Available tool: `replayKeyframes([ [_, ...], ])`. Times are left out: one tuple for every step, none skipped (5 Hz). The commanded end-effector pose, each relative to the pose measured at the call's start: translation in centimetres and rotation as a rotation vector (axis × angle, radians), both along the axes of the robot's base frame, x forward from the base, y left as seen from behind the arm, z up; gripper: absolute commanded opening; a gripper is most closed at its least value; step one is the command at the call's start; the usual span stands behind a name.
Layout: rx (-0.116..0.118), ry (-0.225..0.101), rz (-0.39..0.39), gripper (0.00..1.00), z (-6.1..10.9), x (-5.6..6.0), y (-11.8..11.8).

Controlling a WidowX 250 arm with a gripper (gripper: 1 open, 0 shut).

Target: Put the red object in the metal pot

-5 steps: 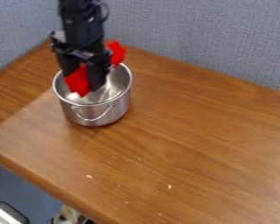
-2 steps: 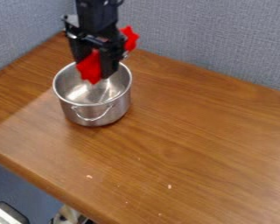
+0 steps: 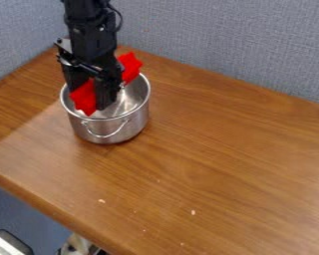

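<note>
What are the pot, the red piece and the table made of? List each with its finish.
Metal pot: looks like polished steel, with bright mirror-like reflections.
Red object: probably plastic, a uniform saturated red with a smooth look.
Table: wood or wood-look laminate, with brown grain streaks and a soft sheen.

Just a wooden table (image 3: 215, 159) against a grey-blue wall (image 3: 242, 40).
The tabletop's got a warm brown grain with a few tiny pale specks near the front edge.

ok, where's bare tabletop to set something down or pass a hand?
Bare wood runs right of and in front of the metal pot to the table edges. Crowded only at back left: gripper with the red object in the pot.
</note>
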State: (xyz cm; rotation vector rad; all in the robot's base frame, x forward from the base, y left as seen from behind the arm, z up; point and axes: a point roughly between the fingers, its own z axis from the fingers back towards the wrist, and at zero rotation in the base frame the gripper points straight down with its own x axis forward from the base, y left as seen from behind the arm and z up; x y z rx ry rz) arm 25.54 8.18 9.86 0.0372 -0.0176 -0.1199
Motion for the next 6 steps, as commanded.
replayKeyframes([
  [0.014,-0.043,-0.043,1.00,0.4,-0.4,0.2],
  [0.018,-0.042,-0.061,1.00,0.0,0.5,-0.2],
  [0.026,-0.043,-0.079,1.00,-0.3,1.3,-0.5],
  [0.032,-0.035,-0.115,1.00,-0.3,2.6,-1.5],
  [0.047,-0.022,-0.152,1.00,-0.3,3.9,-2.4],
  [0.046,-0.028,-0.151,1.00,1.3,3.9,-1.9],
])
